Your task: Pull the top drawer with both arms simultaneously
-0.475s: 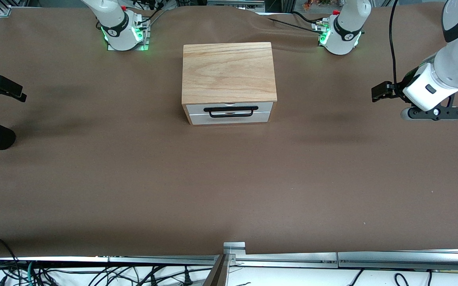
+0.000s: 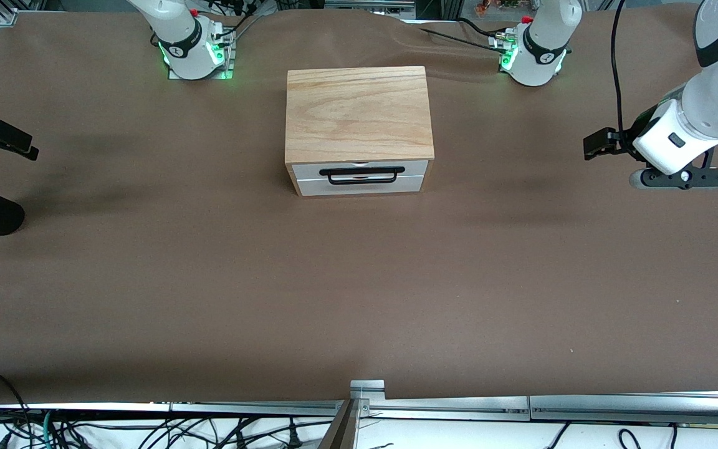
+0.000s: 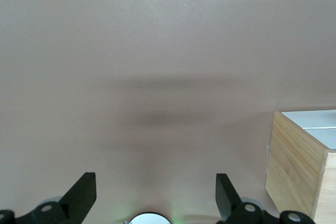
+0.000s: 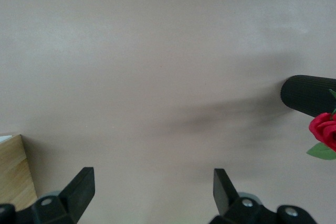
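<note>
Risk: we are hovering the left gripper [image 3: 152, 195] and right gripper [image 4: 149, 192], fingers spread, empty, well apart from the top drawer [image 2: 359, 169]; unsynchronised pulls could later skew it.

Both arms [image 2: 708, 93] are glossy white with black joint bands, and green lights glow at their bases [image 2: 194, 59]. Black cables trail off them. Each black gripper [image 3: 152, 203] carries two angular fingers [image 4: 79, 184] on screw-studded mounts.
</note>
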Controlling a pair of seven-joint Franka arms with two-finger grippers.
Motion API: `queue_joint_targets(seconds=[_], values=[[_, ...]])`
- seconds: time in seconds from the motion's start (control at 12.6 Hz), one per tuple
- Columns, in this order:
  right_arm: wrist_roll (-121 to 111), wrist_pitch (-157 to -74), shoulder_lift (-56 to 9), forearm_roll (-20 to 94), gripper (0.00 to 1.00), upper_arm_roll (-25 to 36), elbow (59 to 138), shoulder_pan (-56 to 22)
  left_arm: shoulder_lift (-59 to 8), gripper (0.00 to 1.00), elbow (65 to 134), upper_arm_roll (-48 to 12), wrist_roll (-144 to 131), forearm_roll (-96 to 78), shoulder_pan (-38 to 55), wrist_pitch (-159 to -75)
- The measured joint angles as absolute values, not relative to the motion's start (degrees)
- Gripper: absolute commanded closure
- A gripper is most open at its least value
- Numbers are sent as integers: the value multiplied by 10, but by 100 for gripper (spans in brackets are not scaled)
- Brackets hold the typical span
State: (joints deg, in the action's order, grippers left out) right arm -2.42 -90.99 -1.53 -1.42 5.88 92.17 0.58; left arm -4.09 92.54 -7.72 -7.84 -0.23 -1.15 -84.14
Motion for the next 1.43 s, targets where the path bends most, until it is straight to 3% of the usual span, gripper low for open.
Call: queue_joint_targets(seconds=[0.95, 1.43], values=[[-24, -910, -18, -14, 0, 57, 921, 6, -57, 0, 933, -74, -83, -2, -18, -857], [-24, -910, -18, -14, 0, 58, 921, 6, -59, 0, 981, -74, -83, -2, -26, -913]])
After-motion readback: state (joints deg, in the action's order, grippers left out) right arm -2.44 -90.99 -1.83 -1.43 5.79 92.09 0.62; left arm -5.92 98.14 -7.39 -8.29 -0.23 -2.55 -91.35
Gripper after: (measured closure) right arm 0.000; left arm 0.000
